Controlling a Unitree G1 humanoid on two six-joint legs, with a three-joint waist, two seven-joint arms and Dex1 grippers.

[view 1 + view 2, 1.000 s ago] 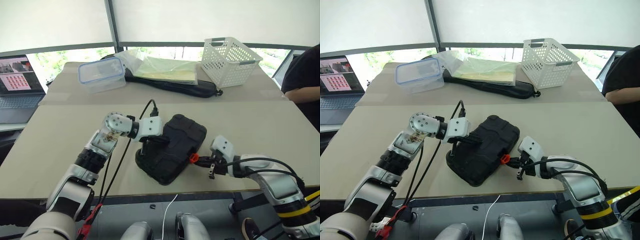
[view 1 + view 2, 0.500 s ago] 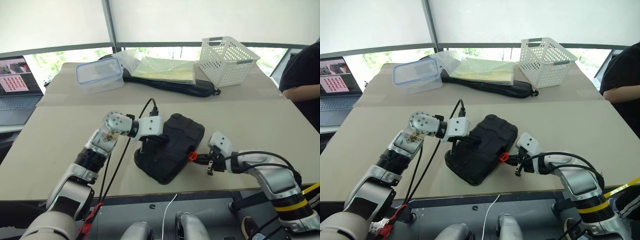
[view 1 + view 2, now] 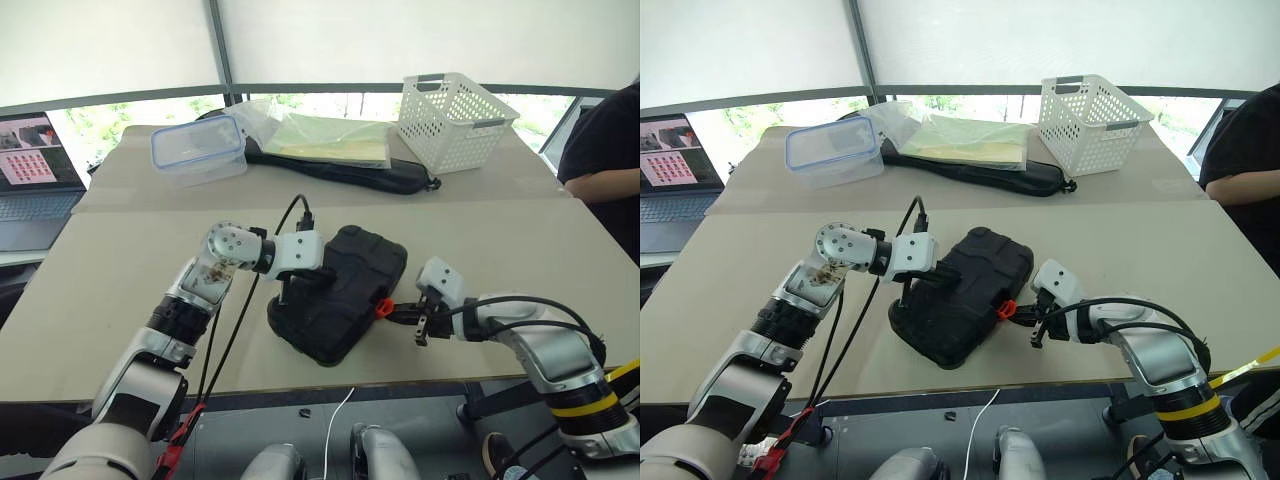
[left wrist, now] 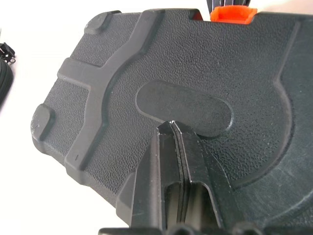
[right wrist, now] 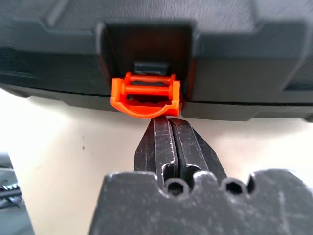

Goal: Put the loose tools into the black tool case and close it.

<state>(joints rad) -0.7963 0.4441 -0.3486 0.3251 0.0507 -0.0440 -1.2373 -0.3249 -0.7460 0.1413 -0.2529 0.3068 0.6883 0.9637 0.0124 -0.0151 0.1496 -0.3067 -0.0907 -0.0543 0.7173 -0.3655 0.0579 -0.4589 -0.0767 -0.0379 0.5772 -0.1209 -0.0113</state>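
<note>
The black tool case (image 3: 340,295) lies shut in the middle of the near table, its lid down. Its small orange latch (image 5: 144,95) sticks out from the side facing my right arm. My left gripper (image 4: 172,126) is shut, and its tips rest on the lid's oval panel. My right gripper (image 5: 166,122) is also shut, with its tips right at the latch's lower lip, touching or nearly so. From the head views, the right gripper (image 3: 400,312) reaches in level from the right. The loose tools are out of view.
On the far table stand a white basket (image 3: 455,120) and a clear box with a blue-rimmed lid (image 3: 198,148). There too lies a long black soft bag (image 3: 400,180) with a plastic sleeve on it. A laptop (image 3: 30,170) sits far left. A person in black (image 3: 605,150) is at the right edge.
</note>
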